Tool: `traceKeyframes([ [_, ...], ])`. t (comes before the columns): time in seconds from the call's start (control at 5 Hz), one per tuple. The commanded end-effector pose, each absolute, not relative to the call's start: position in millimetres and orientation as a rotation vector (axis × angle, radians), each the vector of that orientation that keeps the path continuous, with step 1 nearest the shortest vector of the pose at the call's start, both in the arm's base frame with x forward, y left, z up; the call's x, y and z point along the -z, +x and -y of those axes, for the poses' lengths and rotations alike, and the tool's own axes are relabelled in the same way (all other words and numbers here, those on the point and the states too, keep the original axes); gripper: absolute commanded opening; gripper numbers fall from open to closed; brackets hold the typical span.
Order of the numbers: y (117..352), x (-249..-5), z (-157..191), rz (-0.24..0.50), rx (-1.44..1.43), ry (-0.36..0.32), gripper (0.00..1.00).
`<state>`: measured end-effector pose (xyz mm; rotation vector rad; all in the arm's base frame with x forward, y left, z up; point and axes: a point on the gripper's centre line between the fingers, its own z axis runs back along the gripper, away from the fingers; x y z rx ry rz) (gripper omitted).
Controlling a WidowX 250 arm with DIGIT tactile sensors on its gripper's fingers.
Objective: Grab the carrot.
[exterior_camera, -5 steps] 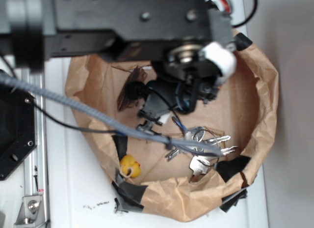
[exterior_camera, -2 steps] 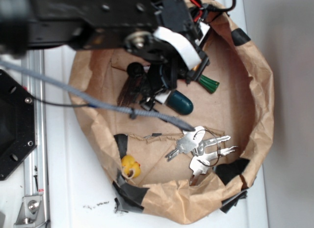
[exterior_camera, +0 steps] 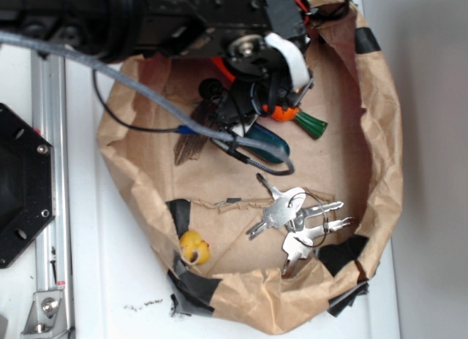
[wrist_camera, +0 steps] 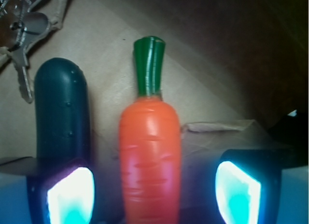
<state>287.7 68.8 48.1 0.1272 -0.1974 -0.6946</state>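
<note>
Carrot [wrist_camera: 150,156]: glossy, rigid, light, likely slippery. Claw [wrist_camera: 153,192] wide open, empty; grip mid-body, clear of cucumber [wrist_camera: 63,110].

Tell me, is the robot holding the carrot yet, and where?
Not yet. The gripper is open, its fingers on either side of the carrot without touching it. Nothing is held.

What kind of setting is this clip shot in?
Likely a lab tabletop rig: a taped-up brown paper bin holds a toy carrot, a cucumber toy, keys and a rubber duck.
</note>
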Motion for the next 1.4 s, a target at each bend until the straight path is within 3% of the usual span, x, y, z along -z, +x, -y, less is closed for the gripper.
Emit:
traceKeyframes([
  [0.0,295,-57,-61,0.191,0.753,0.126,1.0],
  [0.4,291,-28,-61,0.119,0.813,0.117,1.0],
  [0.6,277,-7,-54,0.024,0.853,-0.055,1.0],
  [0.8,267,-21,-32,0.012,0.897,-0.175,1.0],
  [1.2,259,-31,-13,0.01,0.943,-0.173,1.0],
])
